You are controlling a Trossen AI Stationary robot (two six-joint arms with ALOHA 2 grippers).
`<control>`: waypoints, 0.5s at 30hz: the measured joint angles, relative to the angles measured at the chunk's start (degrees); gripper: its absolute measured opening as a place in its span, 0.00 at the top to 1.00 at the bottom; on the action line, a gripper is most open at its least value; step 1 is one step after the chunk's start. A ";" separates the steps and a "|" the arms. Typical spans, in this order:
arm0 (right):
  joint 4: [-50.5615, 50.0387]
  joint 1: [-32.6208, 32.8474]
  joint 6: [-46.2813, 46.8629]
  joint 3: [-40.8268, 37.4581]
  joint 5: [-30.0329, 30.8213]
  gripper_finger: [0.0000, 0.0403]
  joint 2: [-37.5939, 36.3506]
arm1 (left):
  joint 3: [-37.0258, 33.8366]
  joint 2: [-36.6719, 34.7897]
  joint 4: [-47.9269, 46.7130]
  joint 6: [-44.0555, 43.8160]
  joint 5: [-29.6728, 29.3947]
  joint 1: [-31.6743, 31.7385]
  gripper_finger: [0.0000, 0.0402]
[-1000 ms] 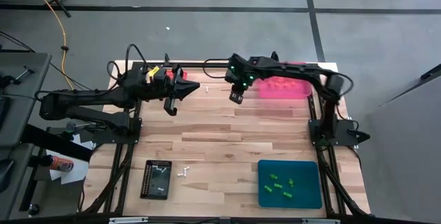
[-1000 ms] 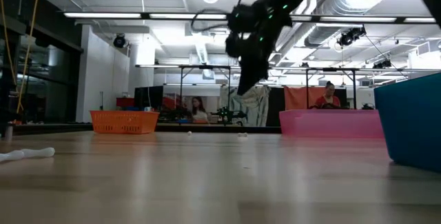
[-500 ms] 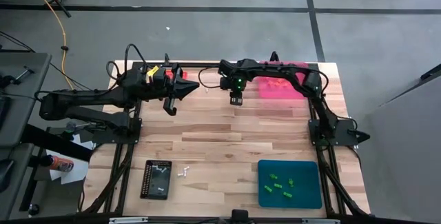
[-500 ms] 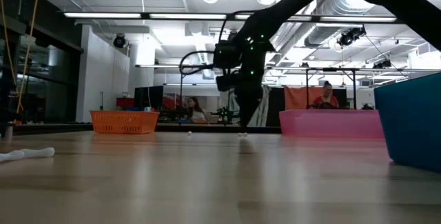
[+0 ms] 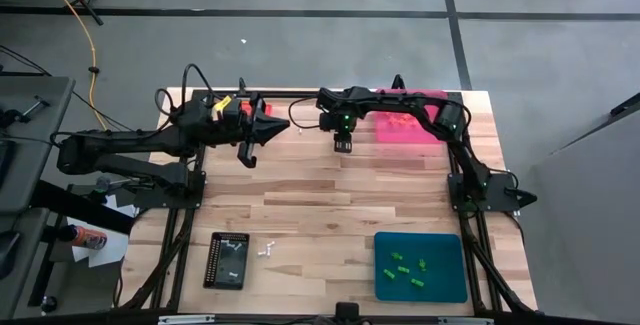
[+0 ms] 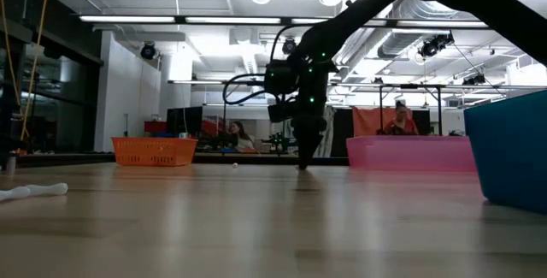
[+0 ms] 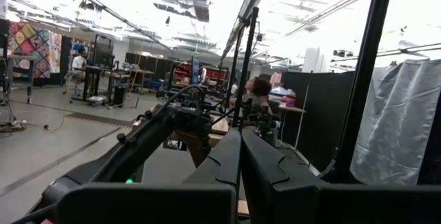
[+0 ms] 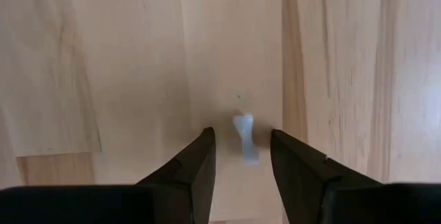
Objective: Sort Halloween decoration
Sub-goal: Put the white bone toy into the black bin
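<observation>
The Halloween decoration in play is a small white trinket (image 8: pixel 244 138) lying on the wooden surface (image 5: pixel 330 200) just beside the pink tray (image 5: pixel 412 128), on its left-arm side. The right end effector (image 8: pixel 242 156) hangs low over it, fingers parted to either side, apparently lined up to close on it. The left end effector (image 5: pixel 250 152), beyond the trinket from the tray, waits with fingers pressed together, empty

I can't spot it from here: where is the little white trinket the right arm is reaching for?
The white trinket lies on the table's far middle, between the right gripper's open jaws.
</observation>
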 joint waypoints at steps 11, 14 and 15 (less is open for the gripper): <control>-2.30 0.87 -2.50 0.04 0.08 0.79 0.38 | 0.00 0.02 -1.01 -1.44 0.46 0.02 1.00; -2.69 1.39 -2.45 -0.01 0.10 0.91 0.38 | 0.00 0.02 -1.03 -1.44 0.46 0.02 1.00; -2.87 1.57 -2.43 -0.01 0.11 0.95 0.38 | 0.00 0.03 -1.01 -1.44 0.46 0.02 1.00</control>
